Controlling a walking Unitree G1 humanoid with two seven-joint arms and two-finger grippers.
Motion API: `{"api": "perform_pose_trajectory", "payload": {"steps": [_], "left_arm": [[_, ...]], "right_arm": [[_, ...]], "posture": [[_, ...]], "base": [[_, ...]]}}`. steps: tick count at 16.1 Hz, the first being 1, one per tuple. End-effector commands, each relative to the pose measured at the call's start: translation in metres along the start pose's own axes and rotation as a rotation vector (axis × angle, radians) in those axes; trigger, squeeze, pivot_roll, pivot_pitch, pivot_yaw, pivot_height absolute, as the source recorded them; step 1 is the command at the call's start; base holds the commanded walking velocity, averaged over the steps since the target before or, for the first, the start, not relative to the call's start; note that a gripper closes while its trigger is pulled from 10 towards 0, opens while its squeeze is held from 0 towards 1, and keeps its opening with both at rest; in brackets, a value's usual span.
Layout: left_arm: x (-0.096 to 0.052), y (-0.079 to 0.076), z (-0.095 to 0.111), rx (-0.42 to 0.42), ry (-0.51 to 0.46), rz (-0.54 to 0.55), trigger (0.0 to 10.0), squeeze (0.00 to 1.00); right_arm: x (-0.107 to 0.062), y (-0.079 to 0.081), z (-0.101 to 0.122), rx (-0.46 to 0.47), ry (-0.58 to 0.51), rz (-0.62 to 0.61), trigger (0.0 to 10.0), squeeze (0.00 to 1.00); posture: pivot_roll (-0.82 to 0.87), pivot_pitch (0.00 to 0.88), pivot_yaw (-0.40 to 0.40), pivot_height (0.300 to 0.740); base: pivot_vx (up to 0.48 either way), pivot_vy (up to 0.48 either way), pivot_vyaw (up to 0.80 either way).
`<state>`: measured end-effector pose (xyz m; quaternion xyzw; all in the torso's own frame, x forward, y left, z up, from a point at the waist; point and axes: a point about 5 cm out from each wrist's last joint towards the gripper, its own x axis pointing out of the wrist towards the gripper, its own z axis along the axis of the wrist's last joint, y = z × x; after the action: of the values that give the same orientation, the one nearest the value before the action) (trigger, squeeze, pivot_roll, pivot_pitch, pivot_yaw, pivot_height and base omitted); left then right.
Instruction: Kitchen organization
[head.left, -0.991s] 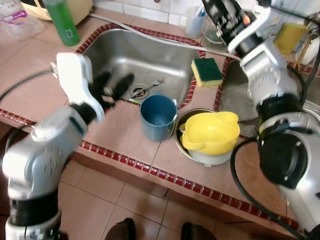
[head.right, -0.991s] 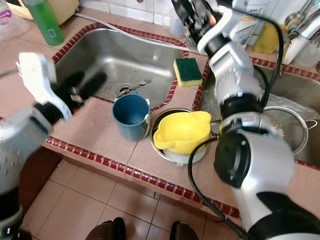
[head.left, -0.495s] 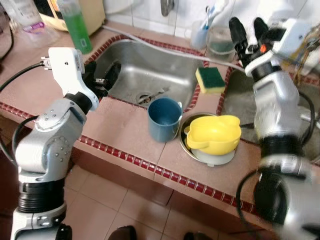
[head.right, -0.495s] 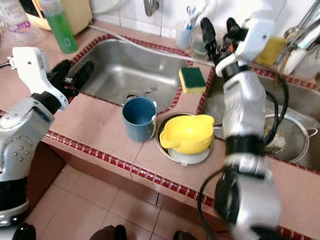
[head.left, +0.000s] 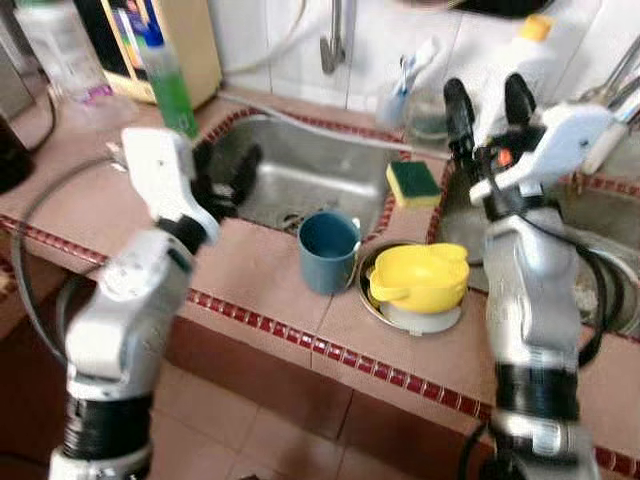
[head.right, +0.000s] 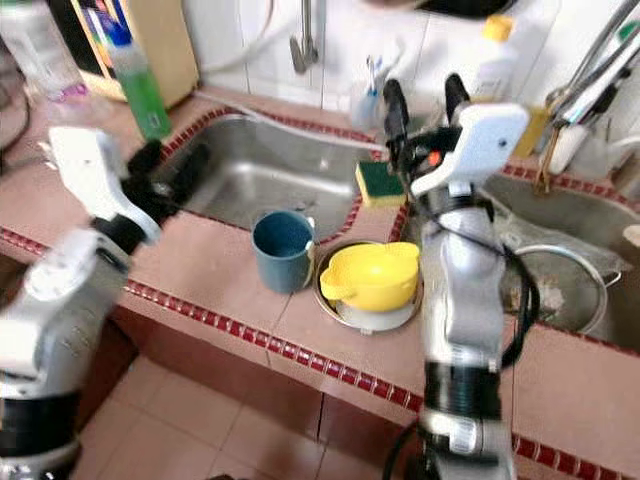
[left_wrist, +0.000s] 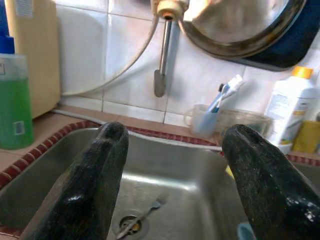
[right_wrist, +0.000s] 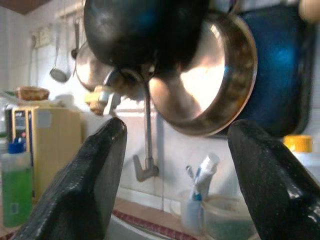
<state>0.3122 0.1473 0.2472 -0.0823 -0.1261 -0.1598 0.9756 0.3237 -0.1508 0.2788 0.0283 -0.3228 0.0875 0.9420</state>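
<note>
A dark blue plastic cup (head.left: 329, 250) stands on the tiled counter (head.left: 250, 275) beside a yellow plastic bowl (head.left: 420, 277), between and below both raised grippers. The left gripper (head.left: 222, 178) spreads wide over the steel sink (head.left: 310, 170); the right gripper (head.left: 489, 100), equally wide, hovers above a green sponge (head.left: 413, 181).

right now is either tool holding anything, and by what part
Nothing is held. The left tool hangs open over the sink's near left edge, and the right tool is raised open above the green sponge.
</note>
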Motion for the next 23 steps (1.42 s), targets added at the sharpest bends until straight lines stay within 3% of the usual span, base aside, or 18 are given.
{"api": "perform_pose_trajectory", "payload": {"steps": [1, 5, 9, 11, 15, 17, 23], "left_arm": [[-0.003, -0.006, 0.000, 0.018, -0.022, -0.014, 10.0, 0.00], [-0.010, -0.007, -0.010, 0.058, -0.029, 0.024, 10.0, 0.00], [-0.022, 0.005, -0.025, 0.145, -0.022, 0.091, 10.0, 0.00], [-0.025, 0.010, -0.035, 0.120, 0.007, 0.100, 10.0, 0.00], [-0.006, -0.004, -0.045, 0.115, -0.023, 0.060, 10.0, 0.00], [-0.006, -0.008, -0.046, 0.102, -0.028, 0.058, 10.0, 0.00], [-0.007, 0.003, -0.050, 0.108, -0.039, 0.151, 10.0, 0.00]], "right_arm": [[-0.007, 0.005, 0.006, -0.021, -0.013, -0.017, 10.0, 0.00], [-0.029, 0.018, -0.006, -0.051, 0.045, -0.033, 10.0, 0.00], [-0.044, 0.028, -0.020, -0.083, 0.108, 0.013, 10.0, 0.00], [-0.049, 0.029, -0.028, -0.111, 0.137, 0.034, 10.0, 0.00], [-0.051, 0.028, -0.038, -0.133, 0.173, 0.055, 10.0, 0.00], [-0.048, 0.028, -0.038, -0.129, 0.178, 0.053, 10.0, 0.00], [-0.044, 0.017, -0.044, -0.150, 0.212, 0.005, 10.0, 0.00]], "posture": [[-0.11, 0.033, 0.044, 0.740], [-0.11, 0.019, 0.043, 0.740], [-0.10, 0.033, 0.043, 0.740], [-0.09, 0.046, 0.035, 0.740], [-0.11, 0.059, 0.027, 0.740], [-0.11, 0.055, 0.028, 0.740], [-0.11, 0.047, 0.024, 0.740]], "base": [[0.000, 0.000, 0.00], [0.000, 0.000, 0.00], [0.000, 0.000, 0.00], [0.000, 0.000, 0.00], [0.000, 0.000, 0.00], [0.000, 0.000, 0.00], [0.000, 0.000, -0.64]]}}
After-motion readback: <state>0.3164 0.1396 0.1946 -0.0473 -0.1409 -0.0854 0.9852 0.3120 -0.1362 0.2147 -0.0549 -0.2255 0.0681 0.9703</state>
